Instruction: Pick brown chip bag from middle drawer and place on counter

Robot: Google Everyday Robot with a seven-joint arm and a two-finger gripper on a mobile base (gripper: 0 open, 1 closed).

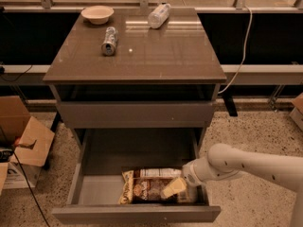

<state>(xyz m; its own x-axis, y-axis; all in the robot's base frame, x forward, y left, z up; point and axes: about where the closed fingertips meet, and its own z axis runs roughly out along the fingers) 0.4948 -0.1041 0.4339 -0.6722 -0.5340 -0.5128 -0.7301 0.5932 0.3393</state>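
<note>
One brown chip bag (147, 189) (dark front, cream edges) is lying in the middle drawer (94, 193), with the gripper (174, 188) sitting at its right end, grip impossible to tell. Farther back, the counter (170, 51) is carrying one can (109, 41), one bottle (158, 15) and one bowl (97, 14).
</note>
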